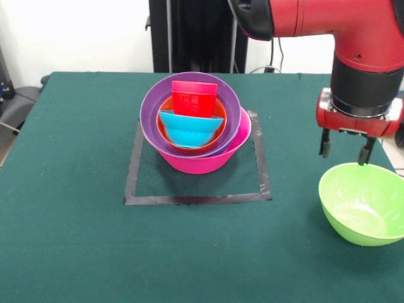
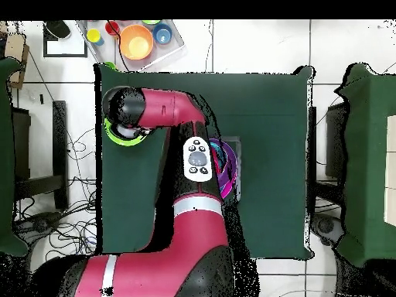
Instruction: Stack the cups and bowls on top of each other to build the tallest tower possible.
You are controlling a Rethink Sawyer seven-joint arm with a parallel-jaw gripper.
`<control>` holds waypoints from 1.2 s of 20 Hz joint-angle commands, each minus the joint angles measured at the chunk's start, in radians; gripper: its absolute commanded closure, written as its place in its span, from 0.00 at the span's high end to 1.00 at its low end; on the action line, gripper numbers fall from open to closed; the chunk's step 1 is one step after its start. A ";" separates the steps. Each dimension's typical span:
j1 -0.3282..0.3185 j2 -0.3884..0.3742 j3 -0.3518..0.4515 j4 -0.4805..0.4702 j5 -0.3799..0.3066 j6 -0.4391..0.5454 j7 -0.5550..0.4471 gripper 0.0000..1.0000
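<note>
Lime green bowl (image 1: 365, 202) sits upright on table, well apart from tower (image 1: 196, 129), directly under gripper (image 1: 346, 150). Front view: fingers spread, empty, tips just above bowl's far rim (contact unclear); likely next is move left and toward camera, down to bowl's left rim. Tower inside black tape square (image 1: 196, 199): pink bowl as base, then purple, orange, one blue bowl, one red cup on top. Count: five bowls, one cup on table. Overhead view: arm (image 2: 166, 108) covers most of green bowl and tower; tray (image 2: 135, 39) off table holds more pieces.
</note>
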 commanded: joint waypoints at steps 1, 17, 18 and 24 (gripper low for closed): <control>0.012 0.076 0.001 -0.029 0.015 -0.047 0.184 1.00; 0.030 0.137 -0.017 0.075 0.023 -0.277 0.182 1.00; 0.037 0.141 -0.021 0.071 0.027 -0.280 0.189 1.00; 0.053 0.172 -0.030 0.063 0.049 -0.315 0.193 1.00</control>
